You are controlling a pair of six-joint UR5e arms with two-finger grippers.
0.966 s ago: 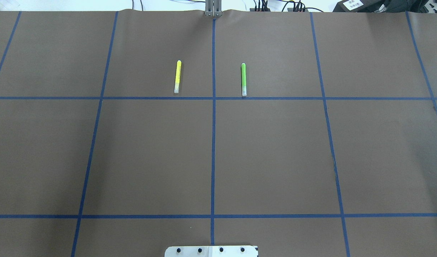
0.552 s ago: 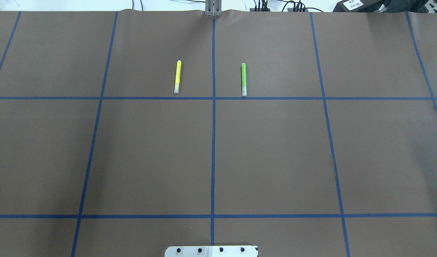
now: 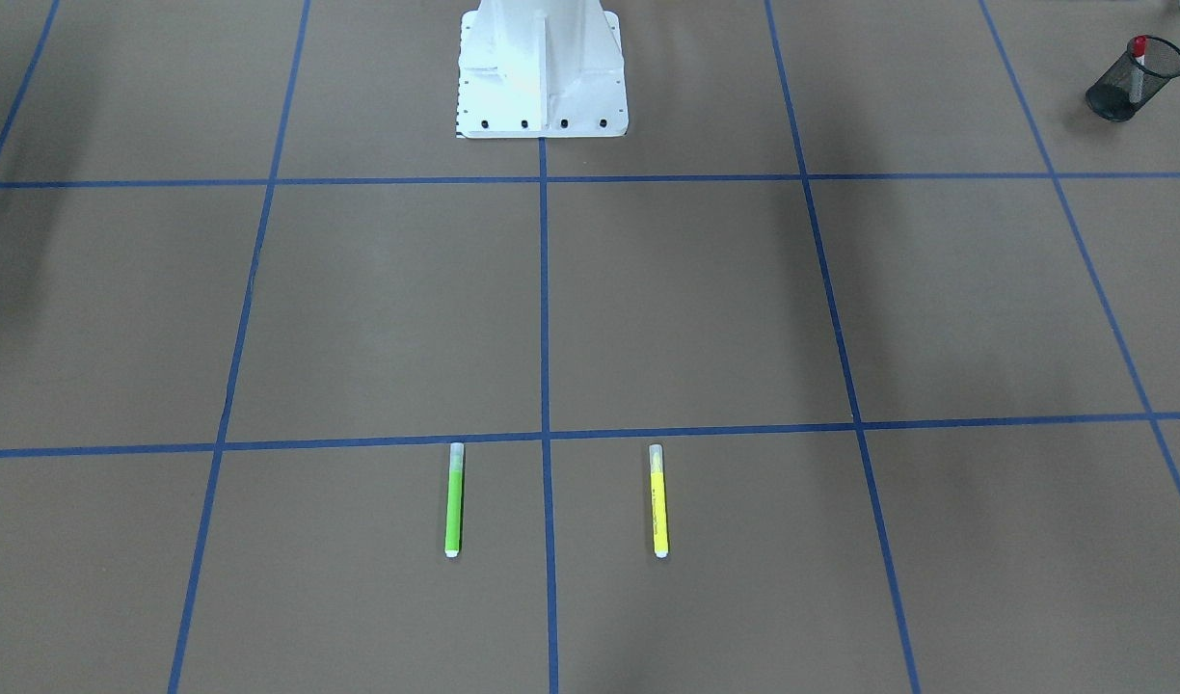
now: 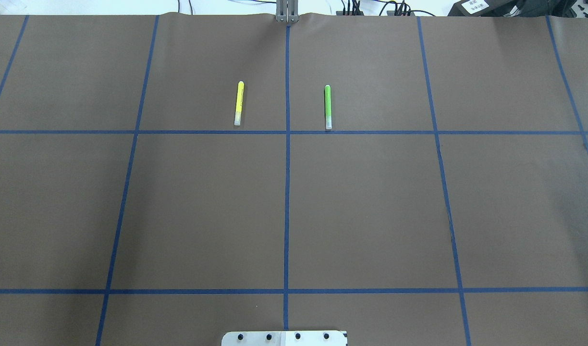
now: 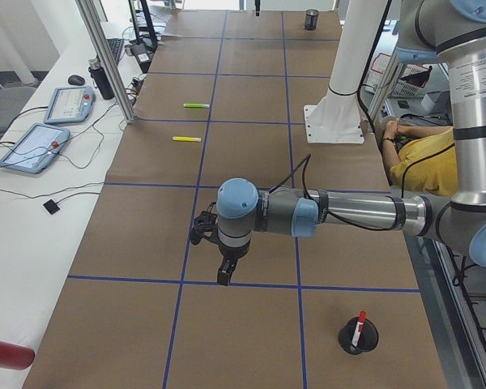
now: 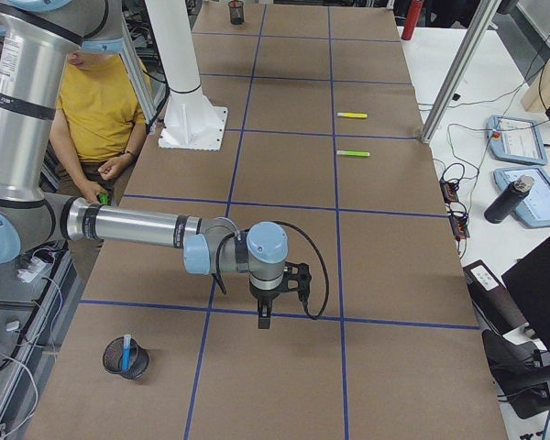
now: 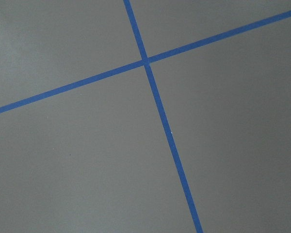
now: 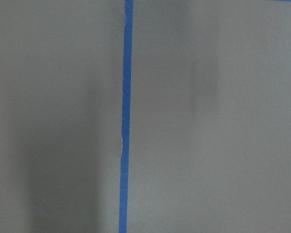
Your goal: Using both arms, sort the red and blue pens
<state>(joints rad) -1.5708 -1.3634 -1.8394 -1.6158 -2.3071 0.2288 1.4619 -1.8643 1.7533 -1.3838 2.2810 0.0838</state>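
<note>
The red pen stands in a black mesh cup at the table's end on my left, and the exterior left view also shows this red pen. The blue pen stands in another mesh cup at the end on my right. My left gripper hangs over the brown paper a square away from its cup. My right gripper hangs likewise near its cup. Both show only in the side views, so I cannot tell whether they are open or shut. The wrist views show only paper and blue tape.
A yellow marker and a green marker lie parallel on either side of the centre tape line, far from the robot's white base. A person in a yellow shirt sits behind the base. Tablets and cables lie along the far side.
</note>
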